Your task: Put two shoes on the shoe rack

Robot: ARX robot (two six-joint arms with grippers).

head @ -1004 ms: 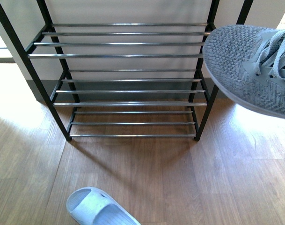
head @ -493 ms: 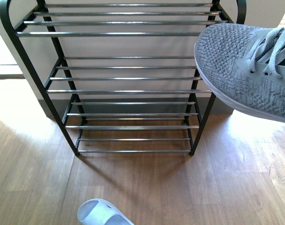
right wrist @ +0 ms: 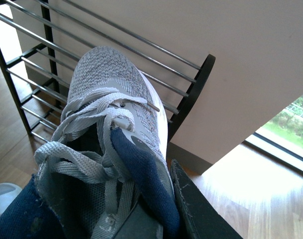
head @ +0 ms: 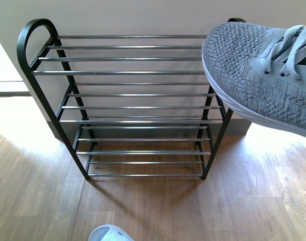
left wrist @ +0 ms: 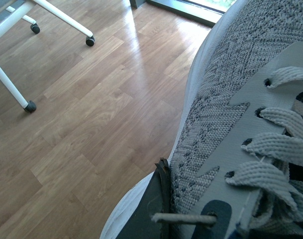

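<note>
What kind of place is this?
Probably a room in a home or office: a shoe rack stands against a plain wall on a wood-look floor, with a low window showing greenery outside.

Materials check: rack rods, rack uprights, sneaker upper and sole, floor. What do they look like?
The rods: polished chrome-look metal, bright mirror glints. The uprights: black-coated metal, probably; thin, smooth, semi-gloss. The sneaker upper: grey knit textile, woven pattern visible; its white sole looks like foam or rubber. The floor: wood-look planks, grain and seams; laminate or real, can't tell.
</note>
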